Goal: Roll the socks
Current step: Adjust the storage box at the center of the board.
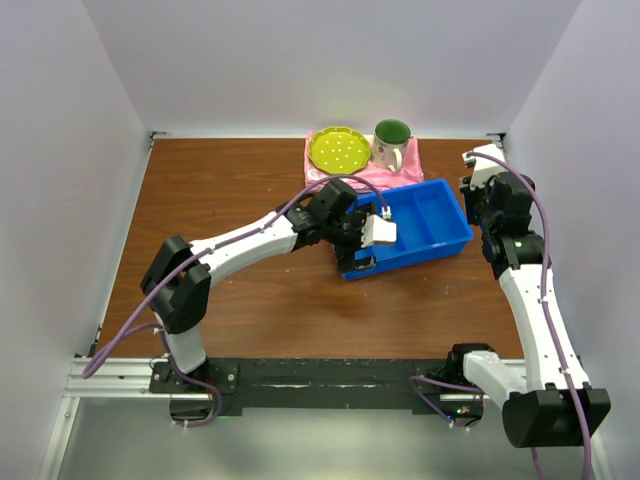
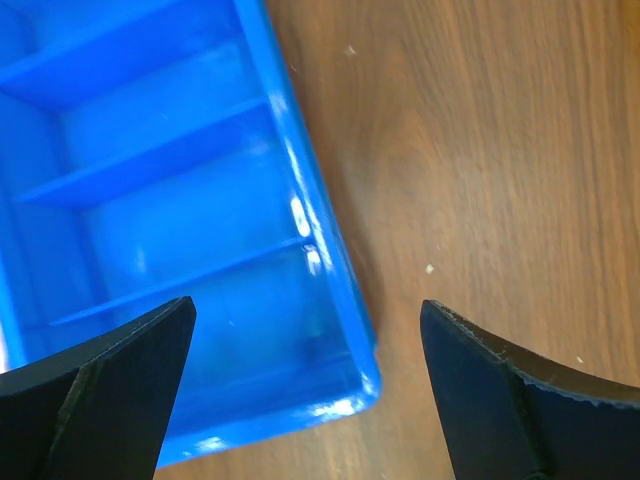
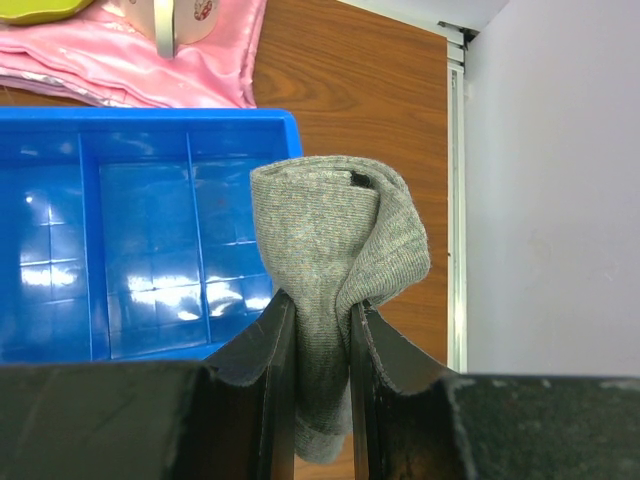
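In the right wrist view a grey knitted sock [image 3: 335, 240] is folded into a bunch that stands up between my right gripper's fingers. My right gripper [image 3: 322, 325] is shut on it, with one end of the sock hanging below the jaws. In the top view the right gripper [image 1: 478, 178] is beside the right end of the blue bin [image 1: 432, 216], and the sock is hidden there. My left gripper [image 2: 308, 308] is open and hovers over the bin's near left corner [image 2: 365, 385], one finger over the bin and one over the table. Nothing is between its fingers.
The blue bin [image 3: 140, 230] has divided compartments. Behind it a pink cloth [image 1: 400, 172] carries a green plate [image 1: 338, 149] and a mug [image 1: 391, 140]. White walls enclose the table, and the right wall [image 3: 560, 200] is close to my right gripper.
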Robot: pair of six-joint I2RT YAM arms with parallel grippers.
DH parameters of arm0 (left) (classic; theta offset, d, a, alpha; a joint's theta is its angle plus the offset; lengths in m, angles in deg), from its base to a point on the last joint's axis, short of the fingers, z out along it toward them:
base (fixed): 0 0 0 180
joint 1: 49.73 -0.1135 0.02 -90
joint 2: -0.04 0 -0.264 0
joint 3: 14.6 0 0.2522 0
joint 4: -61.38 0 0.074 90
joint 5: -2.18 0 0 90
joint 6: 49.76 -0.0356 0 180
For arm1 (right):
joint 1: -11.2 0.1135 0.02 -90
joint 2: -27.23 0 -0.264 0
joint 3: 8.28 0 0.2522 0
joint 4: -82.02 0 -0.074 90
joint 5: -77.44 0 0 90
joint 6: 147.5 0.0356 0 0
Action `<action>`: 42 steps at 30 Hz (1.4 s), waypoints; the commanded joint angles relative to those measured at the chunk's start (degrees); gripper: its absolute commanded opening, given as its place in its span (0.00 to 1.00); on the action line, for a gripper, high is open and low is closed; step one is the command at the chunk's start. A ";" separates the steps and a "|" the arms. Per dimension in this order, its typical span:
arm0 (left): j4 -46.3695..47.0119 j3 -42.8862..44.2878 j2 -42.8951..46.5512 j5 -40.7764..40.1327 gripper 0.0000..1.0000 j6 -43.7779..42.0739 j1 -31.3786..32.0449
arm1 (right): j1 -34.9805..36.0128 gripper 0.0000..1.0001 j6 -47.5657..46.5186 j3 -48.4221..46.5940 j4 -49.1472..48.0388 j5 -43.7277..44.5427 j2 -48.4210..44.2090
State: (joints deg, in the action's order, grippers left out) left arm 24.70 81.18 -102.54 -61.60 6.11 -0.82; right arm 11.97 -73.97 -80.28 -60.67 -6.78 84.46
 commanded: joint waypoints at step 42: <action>-3.19 -9.86 1.16 -10.31 1.00 -10.78 -8.82 | 2.12 0.00 16.03 -10.22 2.91 -17.21 26.87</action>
State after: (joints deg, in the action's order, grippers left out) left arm 22.45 71.65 -104.36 -70.91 -3.50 -8.21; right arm 13.13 -61.46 -87.34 -54.70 -22.29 108.83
